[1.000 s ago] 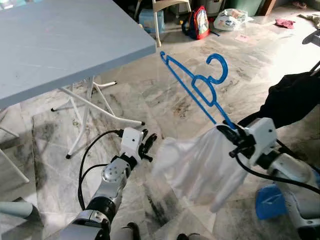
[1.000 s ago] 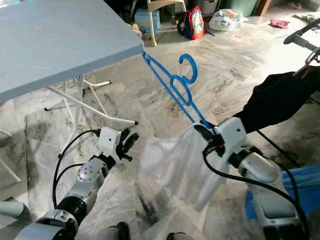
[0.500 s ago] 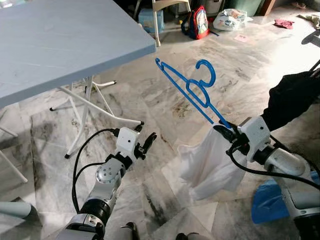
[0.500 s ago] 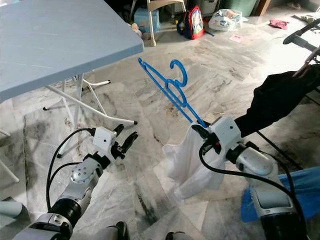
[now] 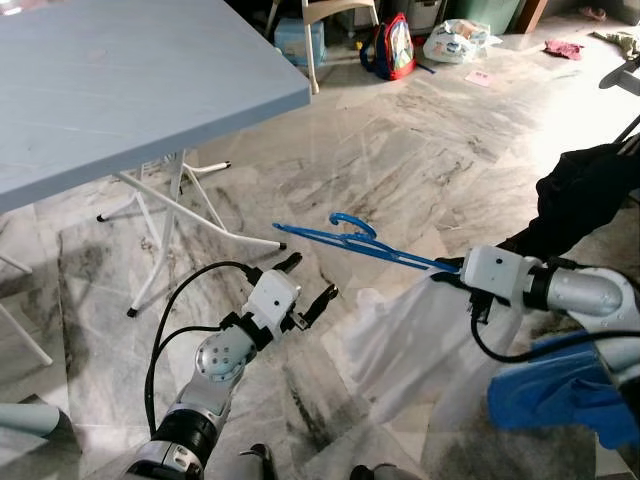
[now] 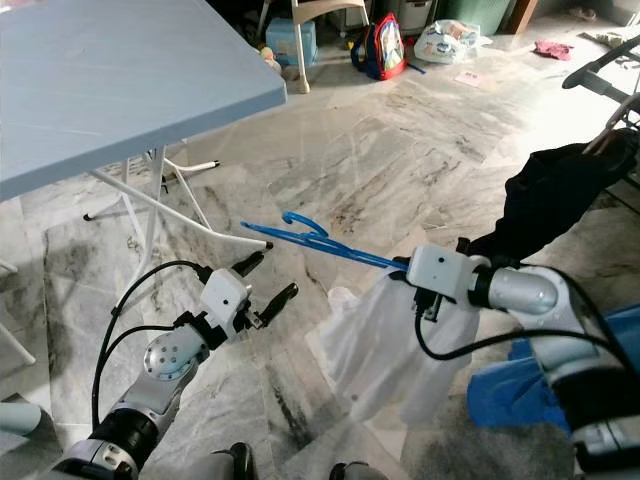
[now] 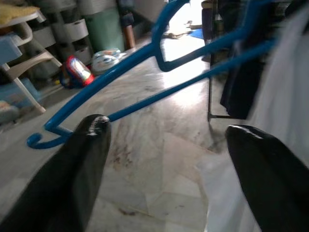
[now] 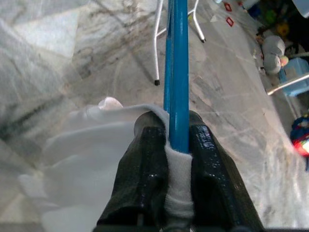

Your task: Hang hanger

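A blue plastic hanger (image 5: pixel 345 240) lies almost level in the air, hook up, its far tip (image 5: pixel 281 229) pointing toward the table. My right gripper (image 5: pixel 447 268) is shut on its near end, together with a white cloth (image 5: pixel 405 345) that droops toward the floor. In the right wrist view the blue bar (image 8: pixel 177 72) runs out between the pressed fingers (image 8: pixel 147 164), with cloth bunched around it. My left gripper (image 5: pixel 308 281) is open just below the hanger's left half. The left wrist view shows its fingers (image 7: pixel 84 159) spread wide, the hanger (image 7: pixel 145 53) crossing above them.
A pale blue folding table (image 5: pixel 120 90) on white legs (image 5: pixel 170 220) stands at the left. A black garment (image 5: pixel 590 190) hangs at the right, above a blue sheet (image 5: pixel 550 385) on the floor. A red backpack (image 5: pixel 392 45) and a bag (image 5: pixel 455 38) sit far back on the marble floor.
The right gripper has tipped the hanger down from a steep upward slant to nearly level, and the cloth swung with it. The left gripper has moved right, in under the hanger.
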{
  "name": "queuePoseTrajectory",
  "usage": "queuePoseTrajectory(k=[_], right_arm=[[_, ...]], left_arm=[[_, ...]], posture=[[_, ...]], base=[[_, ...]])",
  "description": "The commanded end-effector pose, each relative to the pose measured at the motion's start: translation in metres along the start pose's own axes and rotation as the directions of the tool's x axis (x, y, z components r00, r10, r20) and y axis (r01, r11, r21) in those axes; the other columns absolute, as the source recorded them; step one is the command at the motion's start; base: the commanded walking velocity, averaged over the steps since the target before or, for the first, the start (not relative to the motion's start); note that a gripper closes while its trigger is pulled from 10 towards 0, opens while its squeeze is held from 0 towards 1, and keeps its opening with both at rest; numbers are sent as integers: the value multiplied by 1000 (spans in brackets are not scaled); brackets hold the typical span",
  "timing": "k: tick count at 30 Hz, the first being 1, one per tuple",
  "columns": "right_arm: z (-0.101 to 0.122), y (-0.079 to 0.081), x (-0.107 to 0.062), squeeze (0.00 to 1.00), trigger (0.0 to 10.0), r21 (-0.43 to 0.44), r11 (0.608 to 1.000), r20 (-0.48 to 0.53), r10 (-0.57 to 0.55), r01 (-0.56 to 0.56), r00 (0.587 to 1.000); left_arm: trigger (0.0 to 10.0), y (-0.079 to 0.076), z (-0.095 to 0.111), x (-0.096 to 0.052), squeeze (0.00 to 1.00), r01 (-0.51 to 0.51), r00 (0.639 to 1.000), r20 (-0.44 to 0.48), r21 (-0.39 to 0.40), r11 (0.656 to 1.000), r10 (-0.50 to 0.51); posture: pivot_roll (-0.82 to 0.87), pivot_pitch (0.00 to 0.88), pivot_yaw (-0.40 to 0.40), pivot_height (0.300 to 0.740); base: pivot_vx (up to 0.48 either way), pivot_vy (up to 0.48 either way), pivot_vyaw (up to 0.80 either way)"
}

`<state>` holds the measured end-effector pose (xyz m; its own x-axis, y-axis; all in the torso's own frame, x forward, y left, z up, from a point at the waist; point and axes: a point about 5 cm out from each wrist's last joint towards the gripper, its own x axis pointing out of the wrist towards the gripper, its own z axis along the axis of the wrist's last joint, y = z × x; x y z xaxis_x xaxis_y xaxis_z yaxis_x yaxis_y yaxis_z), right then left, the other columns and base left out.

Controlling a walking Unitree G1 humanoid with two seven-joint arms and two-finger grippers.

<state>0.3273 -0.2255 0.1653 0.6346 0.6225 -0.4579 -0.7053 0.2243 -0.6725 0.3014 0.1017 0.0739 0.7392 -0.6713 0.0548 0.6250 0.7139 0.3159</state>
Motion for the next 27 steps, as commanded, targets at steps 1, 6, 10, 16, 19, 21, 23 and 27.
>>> queuePoseTrajectory(k=[1,6,10,16,19,21,23,27], right_arm=[[4,0,4,0,10000,-46,998,8,43,-43,999],[4,4,14,0,10000,-163,978,-40,127,-132,991],[7,-5,16,0,10000,-209,968,-42,133,-138,990],[11,-16,17,0,10000,-253,963,-32,89,-94,995],[12,-18,18,0,10000,-268,959,-20,87,-89,996],[12,-18,17,0,10000,-279,955,-17,94,-95,995],[12,-17,16,0,10000,-288,951,-14,109,-109,994],[11,-16,11,0,10000,-294,945,-13,150,-147,989]], left_arm=[[10000,-3,-1,-6,1000,40,999,-2,39,998,-40],[10000,3,2,-12,1000,18,1000,19,79,997,-19],[10000,14,4,-17,1000,-13,1000,26,110,994,10],[10000,26,-1,-26,1000,9,1000,-28,124,992,-6],[10000,28,-6,-30,1000,35,998,-58,106,994,-29],[10000,31,-9,-32,1000,51,995,-86,102,994,-42],[10000,33,-10,-32,1000,60,994,-99,106,993,-49],[10000,42,-9,-31,557,72,992,-115,124,990,-58]], posture=[[14,207,-37,740],[22,215,-34,740],[28,218,-36,740],[27,222,-39,740],[22,223,-39,740],[17,224,-40,740],[14,224,-40,740],[11,220,-43,740]], base=[[0,0,0],[0,0,0],[0,0,0],[0,0,0],[0,0,0],[0,0,0],[0,0,0],[0,0,0]])
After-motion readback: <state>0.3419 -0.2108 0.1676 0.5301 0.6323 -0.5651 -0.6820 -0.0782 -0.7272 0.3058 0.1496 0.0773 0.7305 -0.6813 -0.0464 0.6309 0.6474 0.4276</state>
